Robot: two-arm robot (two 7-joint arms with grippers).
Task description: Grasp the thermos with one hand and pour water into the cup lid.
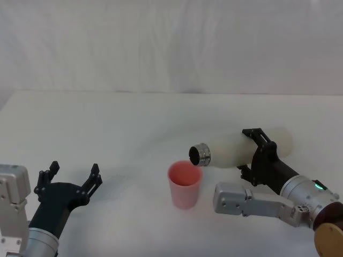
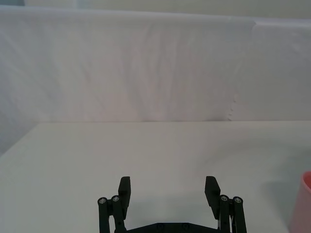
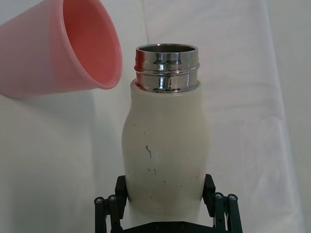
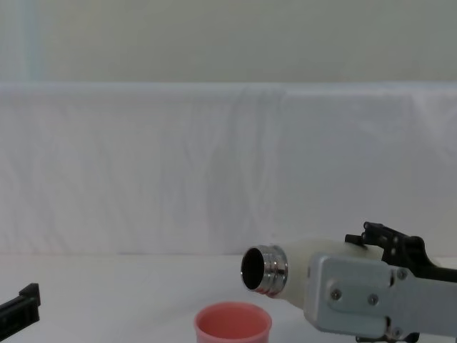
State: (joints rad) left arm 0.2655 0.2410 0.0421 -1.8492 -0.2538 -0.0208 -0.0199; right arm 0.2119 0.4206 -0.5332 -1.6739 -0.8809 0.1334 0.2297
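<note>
The cream-white thermos (image 1: 236, 149) lies tipped almost level in the air, its steel neck (image 1: 200, 155) pointing left over the rim of the pink cup lid (image 1: 185, 184). My right gripper (image 1: 256, 151) is shut on the thermos body, seen close in the right wrist view with the thermos (image 3: 165, 145) between the fingers (image 3: 210, 190) and the cup lid (image 3: 63, 46) just past the open mouth. From the chest view the thermos (image 4: 285, 266) hangs above the cup lid (image 4: 233, 323). No water shows. My left gripper (image 1: 72, 182) rests open at the near left, with nothing between its fingers.
A white table (image 1: 107, 128) spreads under everything, with a white cloth backdrop (image 1: 171, 43) rising behind its far edge. The cup lid's edge (image 2: 303, 204) shows at the side of the left wrist view beyond my left gripper (image 2: 167, 187).
</note>
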